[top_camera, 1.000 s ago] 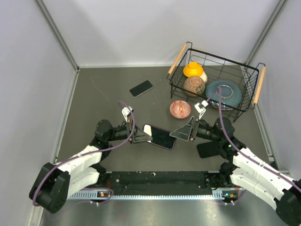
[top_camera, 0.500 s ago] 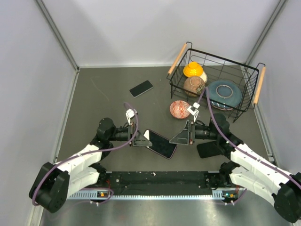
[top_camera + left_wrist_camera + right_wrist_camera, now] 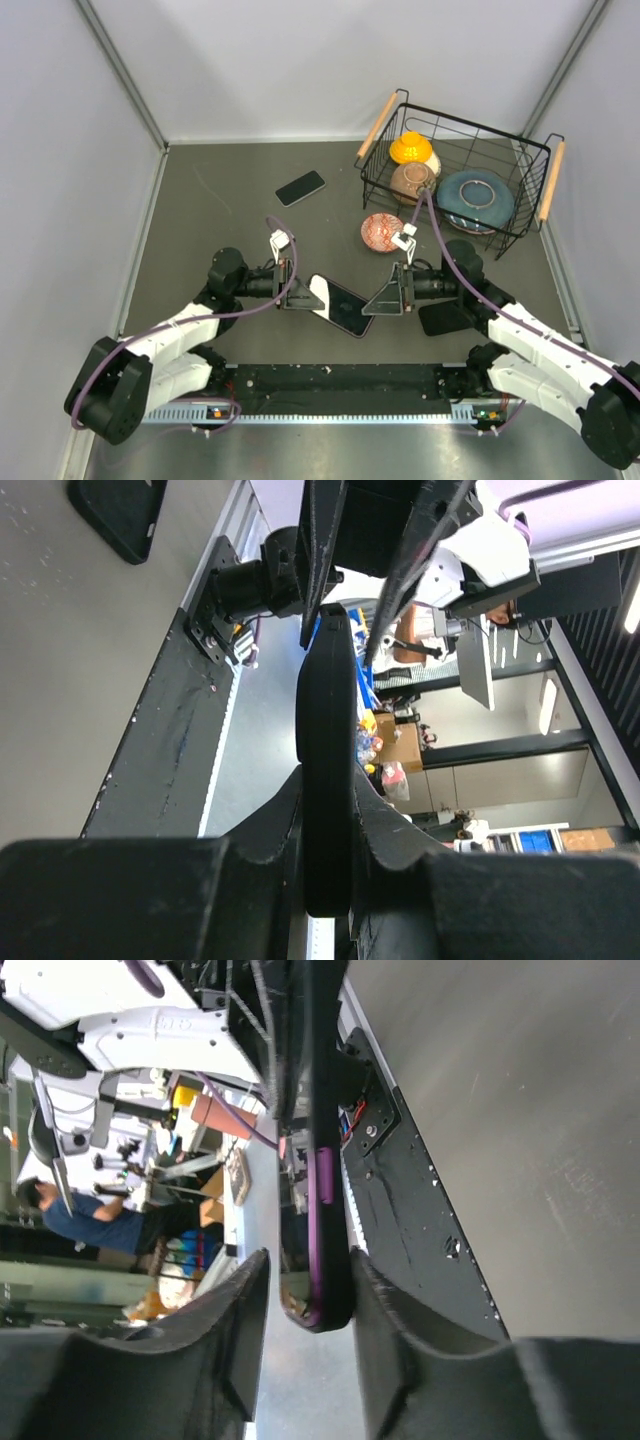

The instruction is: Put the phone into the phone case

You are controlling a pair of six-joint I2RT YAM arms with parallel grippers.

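The phone (image 3: 340, 305), black-screened with a purple edge, is held off the table between both arms, tilted. My left gripper (image 3: 305, 296) is shut on its left end; in the left wrist view the phone (image 3: 325, 730) is edge-on, clamped between the jaws (image 3: 325, 815). My right gripper (image 3: 373, 303) straddles its right end. In the right wrist view the phone (image 3: 325, 1210) rests against one finger (image 3: 390, 1325), with a gap to the other, so the jaws are open. A black phone case (image 3: 440, 318) lies on the table under my right arm and shows in the left wrist view (image 3: 120, 515).
A second dark phone-like slab (image 3: 300, 187) lies at the back centre. A wire basket (image 3: 470, 125) with bowls and a plate stands at the back right, a red patterned bowl (image 3: 383, 232) in front of it. A black rail (image 3: 340, 378) runs along the near edge.
The left gripper has carried the phone slightly toward the near edge and down. The right gripper has moved toward the near edge and lower, so its jaws now straddle the phone's right end.
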